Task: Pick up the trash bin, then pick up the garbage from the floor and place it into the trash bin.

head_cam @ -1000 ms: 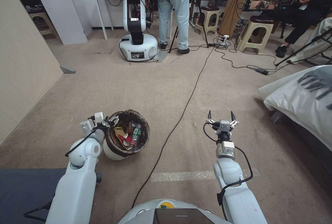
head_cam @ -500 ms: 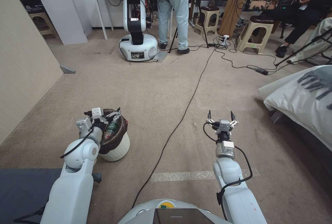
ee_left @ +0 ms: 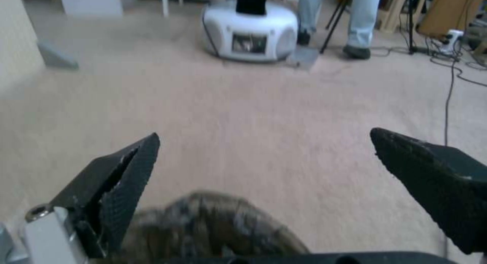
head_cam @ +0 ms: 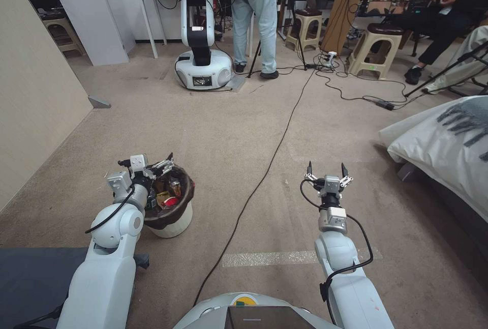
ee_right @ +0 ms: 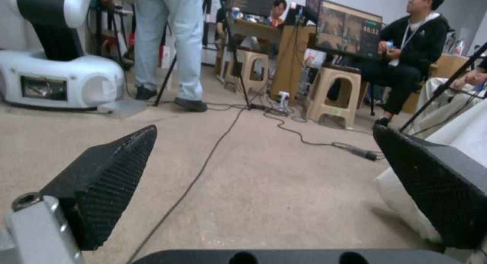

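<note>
The trash bin (head_cam: 173, 221), white with a dark bag liner over its rim, stands upright on the carpet at my front left. Garbage (head_cam: 168, 198) lies inside it: red, yellow and tan pieces. My left gripper (head_cam: 150, 163) hovers just over the bin's far rim, fingers spread apart. In the left wrist view that gripper (ee_left: 264, 142) is open, with the blurred liner rim (ee_left: 213, 226) just below and between its fingers. My right gripper (head_cam: 326, 169) is held out low over bare carpet at the front right, open and holding nothing (ee_right: 264, 134).
A black cable (head_cam: 264, 176) runs across the carpet between my arms. Another robot (head_cam: 201, 64), a standing person and stools are at the far end. A bed with a white duvet (head_cam: 447, 141) is on the right, a wall on the left.
The bin, tilted towards me in my left gripper a second ago, now stands upright on the floor. The left gripper has let go and sits above the rim. The right arm is unchanged.
</note>
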Controlling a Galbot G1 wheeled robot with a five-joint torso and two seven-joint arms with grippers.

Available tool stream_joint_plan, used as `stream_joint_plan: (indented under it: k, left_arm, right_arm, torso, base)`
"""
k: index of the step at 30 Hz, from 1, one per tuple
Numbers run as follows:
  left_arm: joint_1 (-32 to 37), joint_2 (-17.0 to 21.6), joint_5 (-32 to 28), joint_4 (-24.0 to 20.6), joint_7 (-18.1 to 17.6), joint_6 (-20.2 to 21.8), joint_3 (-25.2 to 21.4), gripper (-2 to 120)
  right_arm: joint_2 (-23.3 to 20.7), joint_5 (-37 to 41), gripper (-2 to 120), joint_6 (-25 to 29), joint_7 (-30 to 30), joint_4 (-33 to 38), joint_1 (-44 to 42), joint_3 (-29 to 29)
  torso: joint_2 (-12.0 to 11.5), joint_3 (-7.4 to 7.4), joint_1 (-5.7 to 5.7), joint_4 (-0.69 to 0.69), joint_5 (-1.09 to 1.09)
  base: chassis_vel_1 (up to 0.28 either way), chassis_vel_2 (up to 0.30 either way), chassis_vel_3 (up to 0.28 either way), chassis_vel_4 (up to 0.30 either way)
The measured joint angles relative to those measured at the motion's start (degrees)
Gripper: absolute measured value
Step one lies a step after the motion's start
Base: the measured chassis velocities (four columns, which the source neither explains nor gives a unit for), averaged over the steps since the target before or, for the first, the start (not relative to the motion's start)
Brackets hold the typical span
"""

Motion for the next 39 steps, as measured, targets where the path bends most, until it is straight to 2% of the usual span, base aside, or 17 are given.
stream_joint_plan:
  k: [2, 4, 5, 6, 7, 8, 9, 10, 11, 13, 14, 15, 16, 17, 20, 27, 39]
  left_arm:
    - [1.1, 0.5, 1.9, -3.4, 0.1, -1.9, -0.2, 100]
    - [2.0, 0.6, 3.8, -4.9, 0.2, -3.3, -0.2, 100]
    - [2.9, 0.7, 6.2, -5.9, 0.4, -5.4, -0.3, 100]
    - [4.9, 0.5, 11.5, -7.4, 0.7, -9.5, -0.5, 100]
    - [4.9, 0.5, 11.5, -7.4, 0.7, -9.5, -0.5, 100]
    - [6.5, 0.1, 14.7, -8.2, 0.7, -12.1, -0.6, 100]
    - [9.0, -0.8, 20.2, -8.7, 0.7, -16.5, -0.7, 100]
    - [11.3, -2.0, 24.0, -8.5, 0.5, -20.9, -0.8, 100]
    - [11.3, -2.0, 24.0, -8.5, 0.5, -20.9, -0.8, 100]
    - [15.7, -4.3, 26.4, -6.7, -0.4, -28.1, -0.4, 100]
    - [15.7, -4.3, 26.4, -6.7, -0.4, -28.1, -0.4, 100]
    - [16.8, -4.8, 27.1, -5.6, -0.6, -30.5, -0.4, 100]
    - [18.1, -5.2, 28.1, -3.2, -1.5, -35.0, -0.2, 100]
    - [18.1, -5.2, 28.1, -3.2, -1.5, -35.0, -0.2, 100]
    - [20.5, -5.5, 28.2, 0.8, -3.2, -40.7, 0.2, 100]
    - [21.9, -5.6, 28.3, 2.9, -5.4, -44.7, 0.9, 100]
    - [21.5, -5.5, 28.4, 3.0, -5.9, -44.8, 0.8, 100]
  right_arm:
    - [0.1, 0.3, 100, 0.0, 0.1, 0.9, 0.0, -0.1]
    - [0.1, 0.4, 100, 0.0, 0.1, 1.2, 0.0, -0.1]
    - [0.1, 0.4, 100, 0.2, 0.1, 1.3, 0.0, -0.2]
    - [0.2, 0.4, 100, 0.6, 0.1, 1.4, -0.1, -0.2]
    - [0.2, 0.4, 100, 0.6, 0.1, 1.4, -0.1, -0.2]
    - [0.3, 0.4, 100, 0.8, 0.1, 1.6, -0.2, -0.2]
    - [0.4, 0.4, 100, 1.2, 0.1, 1.8, -0.4, -0.2]
    - [0.6, 0.5, 100, 1.8, 0.0, 2.0, -0.7, -0.2]
    - [0.6, 0.5, 100, 1.8, 0.0, 2.0, -0.7, -0.2]
    - [0.9, 0.4, 100, 3.2, -0.4, 2.0, -1.4, -0.2]
    - [0.9, 0.4, 100, 3.2, -0.4, 2.0, -1.4, -0.2]
    - [1.1, 0.1, 100, 4.0, -0.6, 2.0, -1.8, -0.3]
    - [1.4, -0.2, 100, 5.4, -0.8, 1.9, -2.6, -0.3]
    - [1.4, -0.2, 100, 5.4, -0.8, 1.9, -2.6, -0.3]
    - [1.9, -0.3, 100, 7.9, -1.0, 1.9, -4.9, -0.2]
    - [2.0, -0.2, 100, 10.9, -1.0, 2.3, -7.4, 0.0]
    - [2.2, 0.3, 100, 11.3, -1.0, 2.8, -7.8, 0.1]
  torso:
    - [0.0, 0.00, 0.00, 0.00, 0.00]
    - [0.0, 0.00, 0.00, 0.00, 0.00]
    - [0.0, 0.00, 0.00, 0.00, 0.00]
    - [0.0, 0.00, 0.00, -0.01, 0.01]
    - [0.0, 0.00, 0.00, -0.01, 0.01]
    - [0.0, 0.00, 0.00, 0.00, 0.01]
    - [0.0, -0.01, 0.00, 0.00, 0.01]
    - [0.0, 0.00, 0.00, 0.01, 0.00]
    - [0.0, 0.00, 0.00, 0.01, 0.00]
    - [0.0, 0.00, 0.00, 0.00, 0.00]
    - [0.0, 0.00, 0.00, 0.00, 0.00]
    - [0.0, -0.01, 0.00, 0.00, 0.00]
    - [0.0, -0.01, 0.00, 0.00, 0.01]
    - [0.0, -0.01, 0.00, 0.00, 0.01]
    - [0.0, 0.00, 0.00, 0.00, 0.00]
    - [0.0, 0.00, 0.00, 0.00, 0.00]
    - [0.0, 0.00, 0.01, 0.00, 0.00]
  base:
    - [0.000, 0.000, 0.000, 0.000]
    - [0.000, 0.000, 0.000, 0.000]
    - [0.000, 0.000, 0.000, 0.000]
    - [0.000, 0.000, 0.000, 0.000]
    - [0.000, 0.000, 0.000, 0.000]
    - [0.000, 0.000, 0.000, 0.000]
    - [0.000, 0.000, 0.000, 0.000]
    - [0.000, 0.000, 0.000, 0.000]
    - [0.000, 0.000, 0.000, 0.000]
    - [0.000, 0.000, 0.000, 0.000]
    - [0.000, 0.000, 0.000, 0.000]
    - [0.000, 0.000, 0.000, 0.000]
    - [0.000, 0.000, 0.000, 0.000]
    - [0.000, 0.000, 0.000, 0.000]
    - [0.000, 0.000, 0.000, 0.000]
    - [0.000, 0.000, 0.000, 0.000]
    - [0.000, 0.000, 0.000, 0.000]
